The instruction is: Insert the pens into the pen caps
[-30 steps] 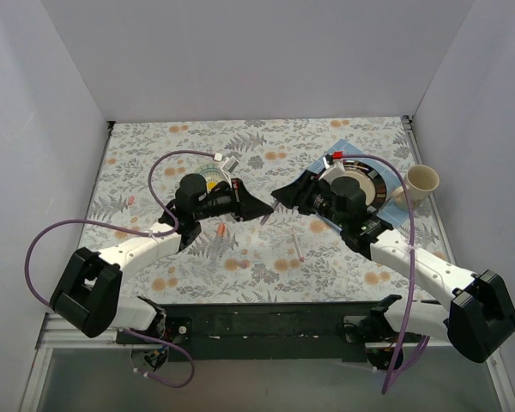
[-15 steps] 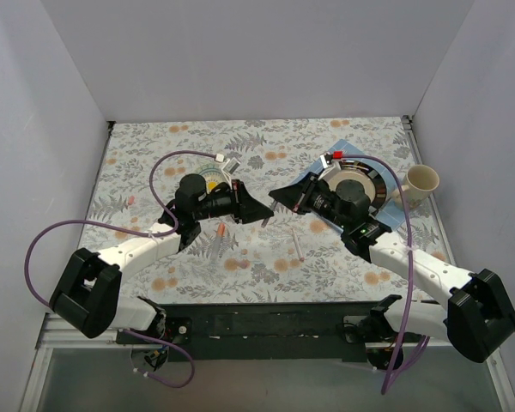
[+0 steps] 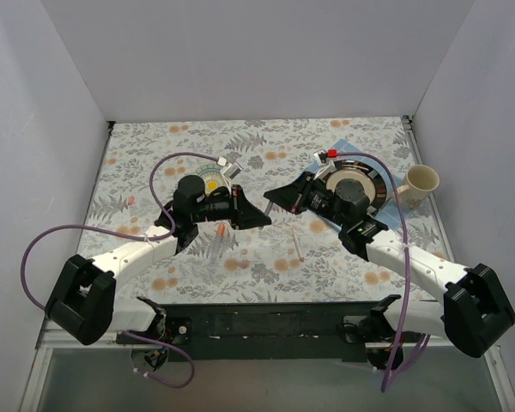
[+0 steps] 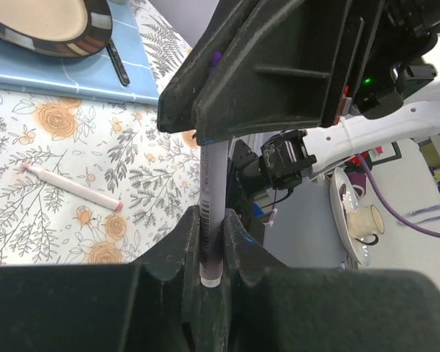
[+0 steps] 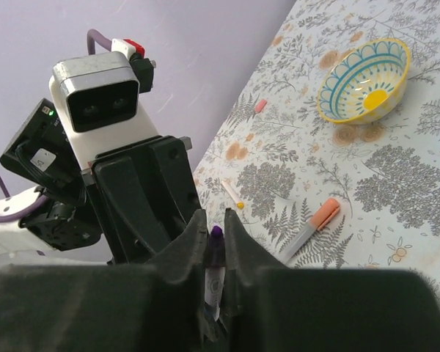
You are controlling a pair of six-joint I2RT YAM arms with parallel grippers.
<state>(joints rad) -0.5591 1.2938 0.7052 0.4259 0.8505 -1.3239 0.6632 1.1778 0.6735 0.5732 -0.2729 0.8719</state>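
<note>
A slim purple-grey pen (image 4: pixel 210 176) is clamped in the left gripper (image 4: pixel 211 236). Its far end, the purple tip (image 5: pixel 216 234), is pinched in the right gripper (image 5: pixel 215 243) at mid-table. Three more pens lie flat: the orange-capped pen (image 3: pixel 219 237) at 8 o'clock, the white pen (image 3: pixel 298 246) at 5, and the thin pen (image 5: pixel 231 192) at 9. One pink cap (image 5: pixel 260 106) lies loose.

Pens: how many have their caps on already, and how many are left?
One looks done: the orange-capped pen lies on the table. In hand: the left gripper grips the purple-grey pen, its purple tip held in the right gripper. Left: the thin white pen, capping unclear, and perhaps a loose pink cap.
</note>
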